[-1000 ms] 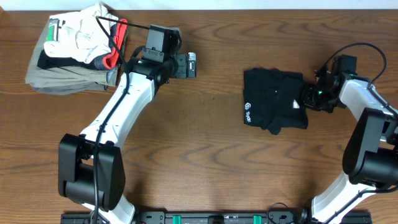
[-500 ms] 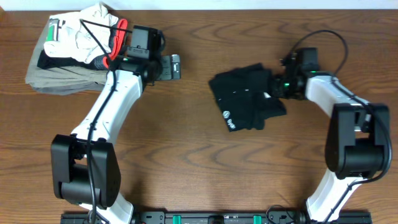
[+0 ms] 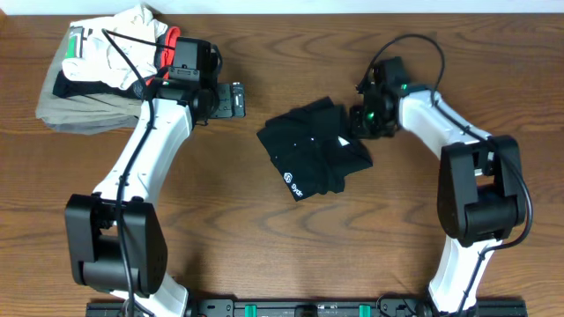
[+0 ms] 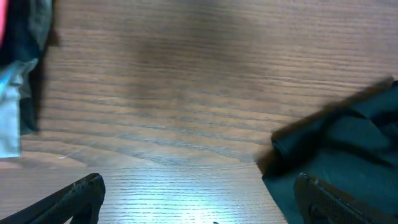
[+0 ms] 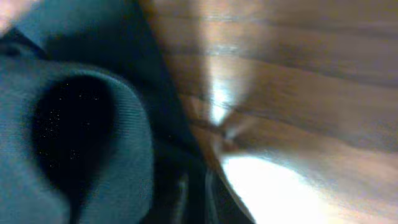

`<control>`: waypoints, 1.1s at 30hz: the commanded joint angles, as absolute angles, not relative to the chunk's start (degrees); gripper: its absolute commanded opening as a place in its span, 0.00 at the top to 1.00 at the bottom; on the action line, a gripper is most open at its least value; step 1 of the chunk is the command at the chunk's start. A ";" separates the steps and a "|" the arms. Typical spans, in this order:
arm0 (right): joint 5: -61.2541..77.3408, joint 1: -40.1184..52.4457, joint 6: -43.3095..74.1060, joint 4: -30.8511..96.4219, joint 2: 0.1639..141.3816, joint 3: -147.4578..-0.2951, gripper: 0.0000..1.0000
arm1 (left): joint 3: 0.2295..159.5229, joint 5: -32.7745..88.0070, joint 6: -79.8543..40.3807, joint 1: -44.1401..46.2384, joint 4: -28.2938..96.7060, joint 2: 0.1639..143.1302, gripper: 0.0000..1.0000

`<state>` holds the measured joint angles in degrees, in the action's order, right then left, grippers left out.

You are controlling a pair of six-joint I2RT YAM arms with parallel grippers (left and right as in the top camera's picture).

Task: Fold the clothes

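The black soft cloth top (image 3: 313, 154) has slid left and sits against the right claw (image 3: 360, 121), whose grip is unclear. The left claw (image 3: 235, 99) is spread wide.

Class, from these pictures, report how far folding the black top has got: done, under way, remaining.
Done: nothing yet, the black top lies in a loose, crumpled heap. Under way: the right claw sits at its upper-right edge, grip unclear; the left claw is open and empty. Remaining: folding it, then probably moving it to the folded stack.
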<state>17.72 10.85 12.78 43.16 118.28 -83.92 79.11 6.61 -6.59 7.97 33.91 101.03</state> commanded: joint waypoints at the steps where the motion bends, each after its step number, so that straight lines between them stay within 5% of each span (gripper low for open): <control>1: 18.46 9.17 7.11 50.00 116.64 -93.97 0.72 | 80.29 5.96 -5.98 5.78 34.09 97.19 0.02; 7: 18.48 9.74 -1.37 66.19 114.61 -105.75 0.59 | 80.29 5.93 -7.62 2.55 35.24 90.37 0.02; 20: 14.52 25.96 -11.88 73.06 114.67 -97.49 0.62 | 80.27 6.68 -15.14 -7.44 39.00 82.41 0.02; 33: 13.28 33.04 -12.95 75.99 114.69 -90.94 0.85 | 80.27 6.81 -15.11 -7.97 40.27 82.41 0.02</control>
